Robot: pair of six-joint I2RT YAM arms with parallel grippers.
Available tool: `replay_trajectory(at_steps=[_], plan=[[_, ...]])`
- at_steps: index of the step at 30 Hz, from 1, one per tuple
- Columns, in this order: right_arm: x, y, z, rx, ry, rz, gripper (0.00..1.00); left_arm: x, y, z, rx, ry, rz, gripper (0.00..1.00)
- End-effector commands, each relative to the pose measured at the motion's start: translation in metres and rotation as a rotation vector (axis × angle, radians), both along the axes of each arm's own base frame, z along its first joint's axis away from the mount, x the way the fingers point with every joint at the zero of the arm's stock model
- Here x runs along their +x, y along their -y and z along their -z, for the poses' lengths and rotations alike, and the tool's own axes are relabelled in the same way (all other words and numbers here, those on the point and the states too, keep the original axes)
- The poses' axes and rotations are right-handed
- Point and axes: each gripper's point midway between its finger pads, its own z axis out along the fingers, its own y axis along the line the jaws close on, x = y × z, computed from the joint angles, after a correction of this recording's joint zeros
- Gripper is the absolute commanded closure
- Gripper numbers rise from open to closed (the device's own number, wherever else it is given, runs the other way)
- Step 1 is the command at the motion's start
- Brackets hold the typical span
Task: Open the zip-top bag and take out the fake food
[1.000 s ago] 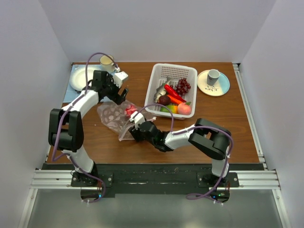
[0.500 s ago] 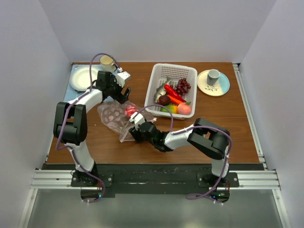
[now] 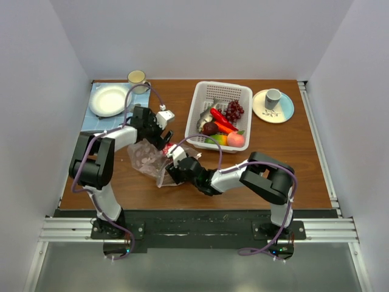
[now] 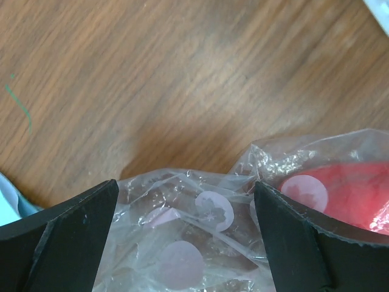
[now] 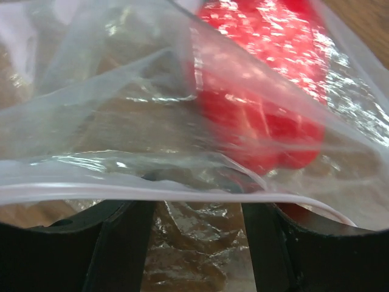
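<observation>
— Brown wooden bench, with the arm bases at its near edge. What's closest?
— The right hand, low at the near side of the zip-top bag. The zip strip runs just over its fingers. They stand partly apart with crumpled film between them. Whether they pinch that film, I cannot tell.
— And the bag itself?
— It lies on the bench between the two hands, left of the white basket. One red piece of fake food sits inside it.
— The left hand?
— The left hand is at the bag's far side, spread wide and straddling the dotted plastic. It clamps nothing.
— Farther back?
— The basket holds the other pieces. Beside it to the right, a cup stands on a plate.
— So which step is this?
— Emptying, I'd judge. The mouth looks parted and the food is still inside. The next move calls for one hand to hold the film steady while the other closes on the red piece or tips it out.
</observation>
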Motion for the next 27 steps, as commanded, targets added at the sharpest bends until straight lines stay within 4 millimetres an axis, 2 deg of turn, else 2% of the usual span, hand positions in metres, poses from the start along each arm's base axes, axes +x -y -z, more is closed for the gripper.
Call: replay_trajectory(at_steps=[1, 4, 5, 8, 13, 15, 21, 24, 27], plan=[[0.016, 0.006, -0.024, 0.039, 0.077, 0.085, 0.37, -0.029, 0.002, 0.011, 0.025, -0.025, 0.068, 0.0], [0.024, 0.014, -0.032, 0.034, 0.123, 0.135, 0.23, -0.04, 0.004, 0.012, 0.021, -0.039, 0.105, 0.0], [0.026, 0.015, -0.036, 0.038, 0.134, 0.144, 0.12, -0.042, 0.004, 0.011, 0.019, -0.036, 0.109, 0.0], [0.029, 0.013, -0.044, 0.03, 0.159, 0.135, 0.01, -0.046, 0.005, 0.003, 0.014, -0.018, 0.129, 0.01], [0.032, -0.005, -0.059, 0.053, 0.168, 0.092, 0.01, -0.051, 0.009, -0.012, -0.001, -0.008, 0.157, 0.0], [0.031, -0.013, -0.055, 0.05, 0.155, 0.062, 0.01, -0.057, 0.011, -0.007, 0.004, -0.043, 0.175, 0.0], [0.035, -0.038, -0.066, 0.097, 0.15, 0.023, 0.01, -0.067, 0.016, 0.0, 0.009, -0.096, 0.231, 0.0], [0.038, -0.045, -0.066, 0.104, 0.143, 0.029, 0.01, -0.073, 0.02, 0.001, -0.005, -0.113, 0.255, 0.0], [0.038, -0.049, -0.059, 0.107, 0.125, 0.032, 0.01, -0.082, 0.032, -0.002, -0.042, -0.146, 0.305, 0.0]])
